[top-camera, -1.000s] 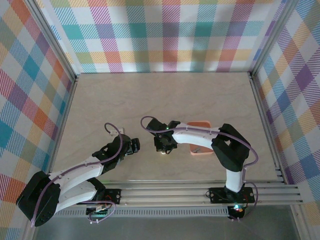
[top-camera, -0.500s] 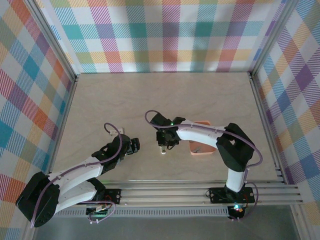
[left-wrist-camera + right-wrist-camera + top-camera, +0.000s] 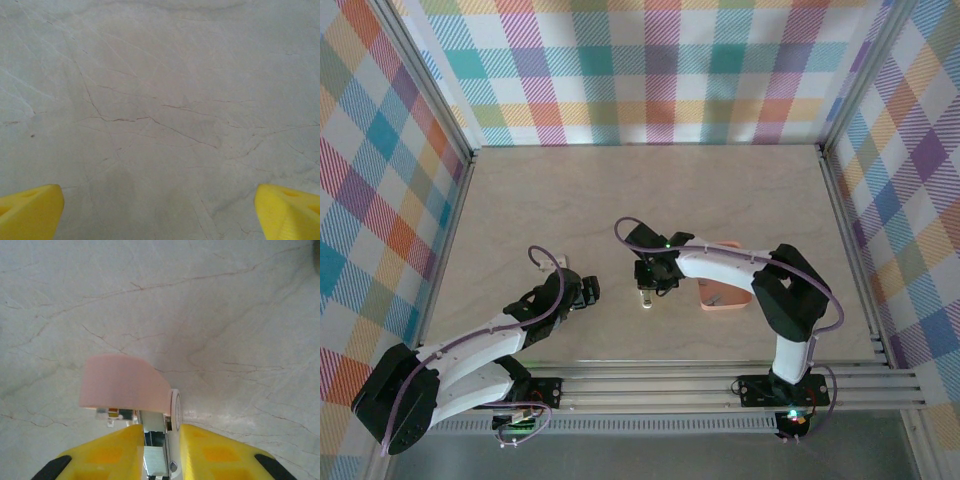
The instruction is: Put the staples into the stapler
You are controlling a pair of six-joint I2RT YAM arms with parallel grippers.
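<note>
The pink stapler stands with its lid swung up, and its pale body and metal channel run back between my right gripper's yellow fingers. My right gripper is part open around the stapler's lower body. From above, the stapler is a small pale speck just near of the right gripper. My left gripper is open over bare table, and from above the left gripper sits left of the stapler. The staples are hidden from me; a dark speck in the tray is too small to name.
A salmon-orange tray lies right of the right gripper, partly under that arm. The marbled table stretches far behind both arms. Plaid walls and metal rails close in the sides.
The right wrist has shifted a little to the right and farther from the near edge. The stapler stays at about the same spot. The left arm has not moved.
</note>
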